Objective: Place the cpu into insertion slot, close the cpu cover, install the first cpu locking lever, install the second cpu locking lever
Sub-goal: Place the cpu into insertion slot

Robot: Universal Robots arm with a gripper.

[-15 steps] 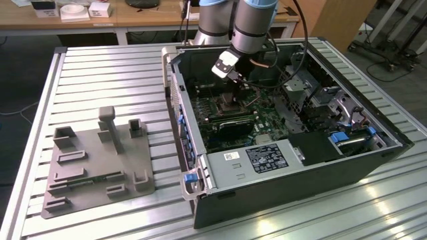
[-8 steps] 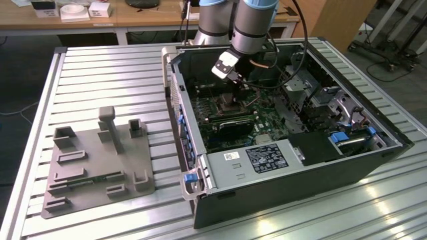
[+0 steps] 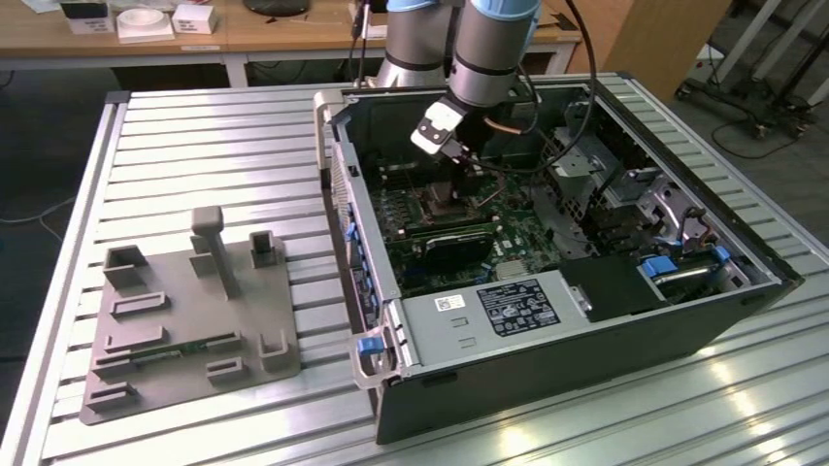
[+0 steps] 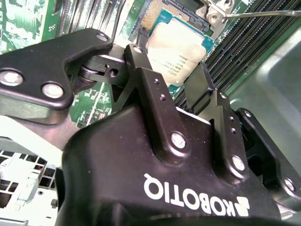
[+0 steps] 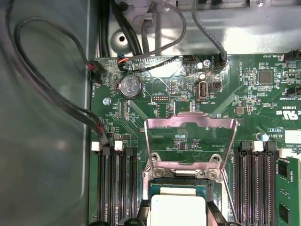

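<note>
The cpu [image 5: 178,207], a small square chip with a silver top and green edge, sits between my black fingertips, just over the insertion slot [image 5: 175,181]. In the second wrist view the cpu [image 4: 181,42] leaves a strip of the insertion slot's [image 4: 157,14] gold contacts uncovered. My gripper [image 4: 168,60] is shut on the cpu's two sides. The cpu cover [image 5: 190,123] stands swung up and open behind the socket. A thin wire locking lever [image 4: 263,14] lies off to one side. In the exterior view my gripper [image 3: 453,189] reaches down into the open computer case [image 3: 388,291].
Long black memory slots [image 5: 117,188] flank the socket on both sides. Cables [image 5: 51,89] loop along the case wall, near a coin battery [image 5: 130,87]. A grey labelled box [image 3: 499,311] fills the case's near end. A grey fixture plate [image 3: 188,320] lies on the slatted table at the exterior view's left.
</note>
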